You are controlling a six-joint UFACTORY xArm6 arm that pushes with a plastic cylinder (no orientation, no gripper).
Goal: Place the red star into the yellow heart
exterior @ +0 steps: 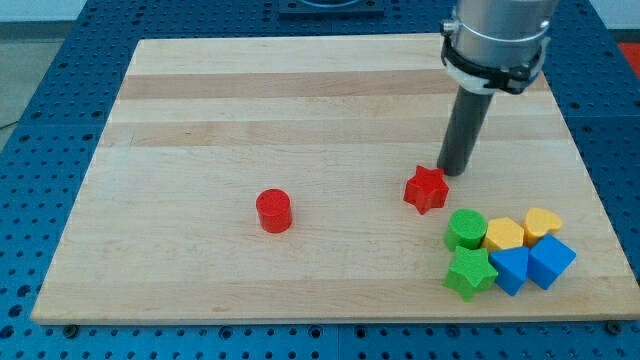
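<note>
A pale wooden worktop [300, 110] lies on a blue perforated bench. There is no hand, only a dark rod, and my tip [455, 174] holds nothing, sitting just beside the red star [426, 189] on its far-right side. Toward the worktop's near right corner, the yellow heart [543, 223] is packed with a yellow block [503, 234], green cylinder [466, 229], green star [470, 272] and two blue blocks [532, 265]. A red cylinder [273, 211] stands well apart, mid-worktop.

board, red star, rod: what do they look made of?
Board: looks like light wood, joined planks, judging by the lengthwise grain and paler bands; low sheen. Red star: probably moulded plastic or painted wood, uniform saturated colour, no grain visible. Rod ending in my tip, right beside the star's upper right: dark and matte, could be rubber, plastic or coated metal; can't tell.
</note>
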